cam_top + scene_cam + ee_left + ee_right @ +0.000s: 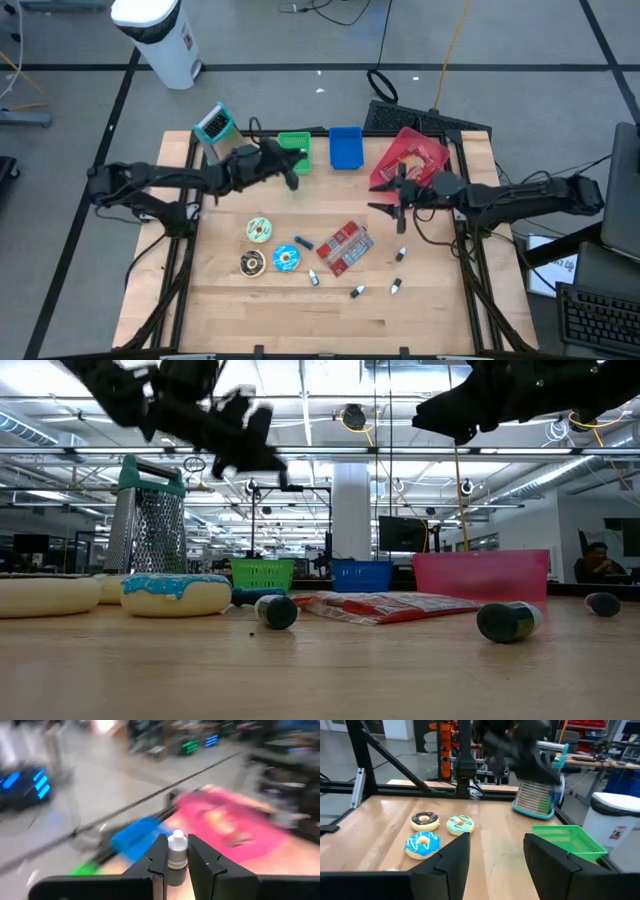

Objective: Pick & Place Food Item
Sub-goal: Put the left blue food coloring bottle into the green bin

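Room: we work on a wooden table (330, 300) in an open hall with grey floor; a white bin (160, 38) stands well beyond the table.

Landmark: we place everything by the blue basket (345, 147) at the table's far edge.

Left pincer (175, 857): we hold it raised over the green basket (296, 150), which sits beside the blue basket; it is clamped on a small white-capped bottle (176, 856).

Right pincer (492, 852): we hover it right of the blue basket, at the near edge of the pink bin (410, 158); its fingers stand apart with nothing between them.

Grater: (214, 125) stands left of the green basket.

Food: three donuts (268, 248) and a red packet (343, 246) lie nearer us than the blue basket, untouched.

Loose bottles: a few more (357, 291) lie past the packet, toward the near edge.

Progress: we judge one bottle lifted and on its way to a basket, not yet released; the donuts and packet remain to be placed.
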Controlling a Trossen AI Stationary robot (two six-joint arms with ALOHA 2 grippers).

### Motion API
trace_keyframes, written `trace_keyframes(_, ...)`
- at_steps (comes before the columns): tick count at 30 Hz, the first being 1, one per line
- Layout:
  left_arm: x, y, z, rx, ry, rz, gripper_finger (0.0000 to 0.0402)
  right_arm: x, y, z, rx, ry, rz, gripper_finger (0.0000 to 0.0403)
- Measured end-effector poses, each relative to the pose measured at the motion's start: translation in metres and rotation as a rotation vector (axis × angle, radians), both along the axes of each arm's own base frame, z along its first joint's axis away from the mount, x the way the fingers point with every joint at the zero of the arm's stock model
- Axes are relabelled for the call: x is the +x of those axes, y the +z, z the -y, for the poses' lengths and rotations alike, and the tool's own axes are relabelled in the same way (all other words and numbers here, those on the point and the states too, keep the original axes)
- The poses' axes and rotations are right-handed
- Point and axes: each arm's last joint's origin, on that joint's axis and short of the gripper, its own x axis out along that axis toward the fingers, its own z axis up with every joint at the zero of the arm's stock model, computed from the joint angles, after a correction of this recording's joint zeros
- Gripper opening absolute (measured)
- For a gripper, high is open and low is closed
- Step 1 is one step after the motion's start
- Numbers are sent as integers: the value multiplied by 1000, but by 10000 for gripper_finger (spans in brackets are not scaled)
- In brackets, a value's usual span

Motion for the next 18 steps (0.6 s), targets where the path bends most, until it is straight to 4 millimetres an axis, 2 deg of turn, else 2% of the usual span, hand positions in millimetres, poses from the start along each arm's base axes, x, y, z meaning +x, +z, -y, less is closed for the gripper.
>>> trace_keyframes(3, -13, -19, -20, -110, 141, 12, 45, -1, 1, 3, -22, -12, 7, 172)
trace_keyframes(6, -19, -35, -31, -186, 208, 0, 45, 0, 0, 5, -18, -22, 0, 173)
trace_keyframes(14, -4, -68, -43, -273, 228, -79, 45, 5, -9, 6, -14, -23, -61, 169)
trace_keyframes(18, -3, -74, -49, -282, 278, -69, 50, 5, -10, 6, -10, -23, -73, 171)
